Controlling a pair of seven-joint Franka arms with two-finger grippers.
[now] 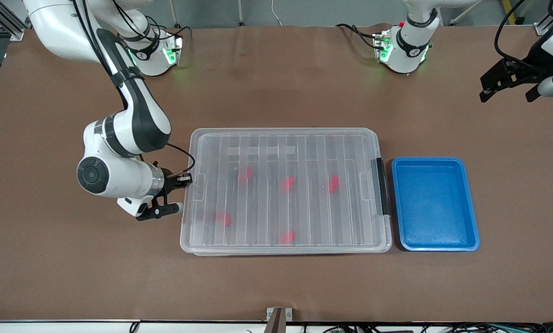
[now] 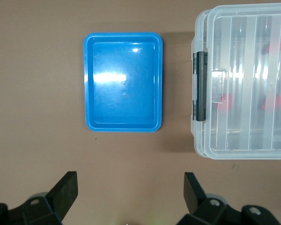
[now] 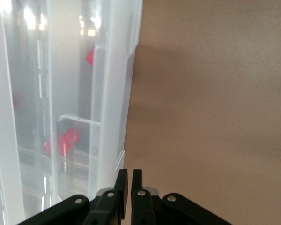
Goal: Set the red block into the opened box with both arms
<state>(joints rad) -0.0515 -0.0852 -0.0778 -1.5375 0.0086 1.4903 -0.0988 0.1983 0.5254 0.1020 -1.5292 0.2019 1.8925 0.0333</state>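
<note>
At the box's short end toward the right arm, the right hand (image 1: 183, 181) sits low, fingers nearly together, holding nothing.
Five red blocks (image 1: 287, 183) lie inside the box (image 1: 285, 134), its ribbed lid on. The left hand (image 1: 507, 88) waits wide open, high over the bench (image 1: 276, 286) near the blue tray (image 1: 436, 245). Closing looks to be done; next the right hand must draw back.

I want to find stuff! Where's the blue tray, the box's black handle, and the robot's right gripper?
blue tray (image 1: 435, 203): front view, bare floor.
black handle (image 1: 381, 186): front view, middle of clip.
right gripper (image 3: 127, 180): right wrist view, between shut fingertips.
</note>
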